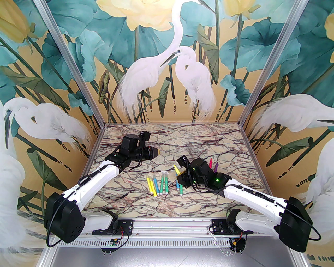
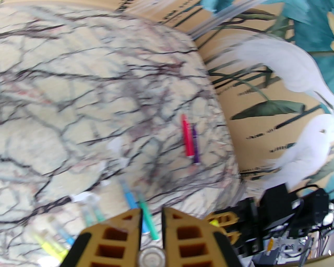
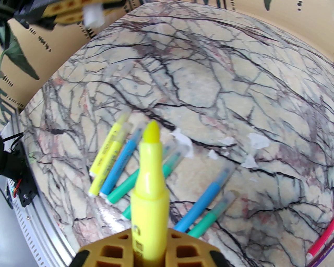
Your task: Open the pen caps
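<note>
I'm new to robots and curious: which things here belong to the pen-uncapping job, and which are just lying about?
Job: uncapped yellow pen in right gripper; clear cap, apparently pinched by left gripper; capped yellow, blue and green pens; pink and purple pens.
Lying about: white flecks on the marble-patterned table; egret mural.

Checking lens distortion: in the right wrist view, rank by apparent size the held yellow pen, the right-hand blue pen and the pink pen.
1. Yellow pen, largest, being nearest the camera.
2. Blue pen.
3. Pink pen, cut off by the frame edge, so unsure.
</note>
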